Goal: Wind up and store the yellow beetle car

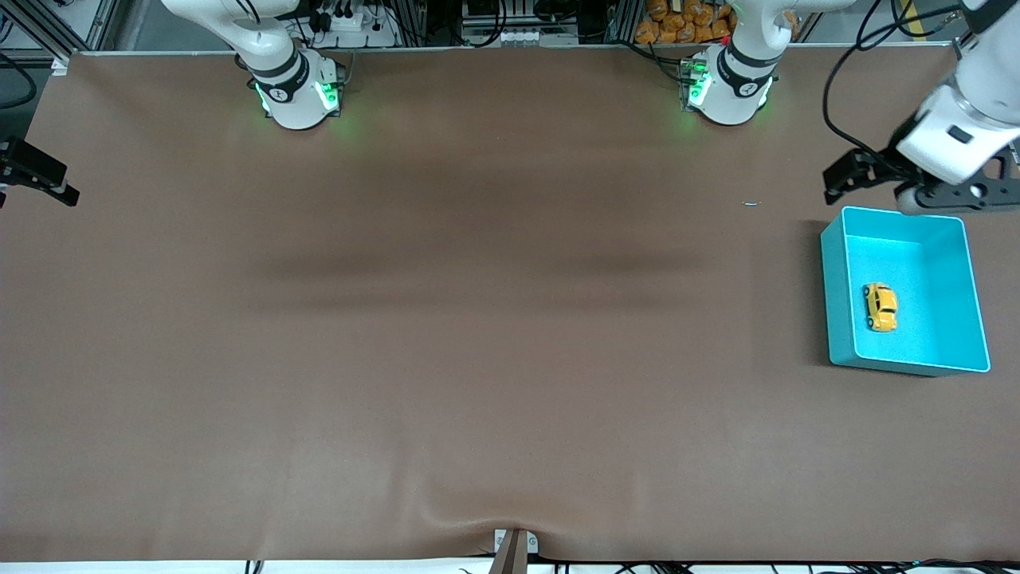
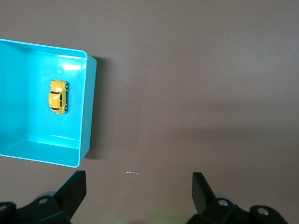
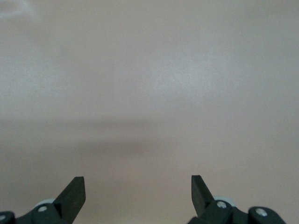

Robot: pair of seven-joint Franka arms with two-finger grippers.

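The yellow beetle car (image 1: pixel 880 307) lies on the floor of the teal bin (image 1: pixel 837 295), at the left arm's end of the table. The left wrist view shows the car (image 2: pixel 59 96) in the bin (image 2: pixel 86 112) too. My left gripper (image 1: pixel 908 187) is open and empty, up in the air over the table just off the bin's edge that faces the robots' bases; its open jaws show in the left wrist view (image 2: pixel 138 182). My right gripper (image 1: pixel 36 175) is open and empty over the right arm's end of the table, with only bare table between its jaws (image 3: pixel 138 183).
A small bright sliver (image 1: pixel 752 203) lies on the brown table mat, beside the bin toward the table's middle; it also shows in the left wrist view (image 2: pixel 131 172). The mat has a raised wrinkle (image 1: pixel 510 522) at the edge nearest the front camera.
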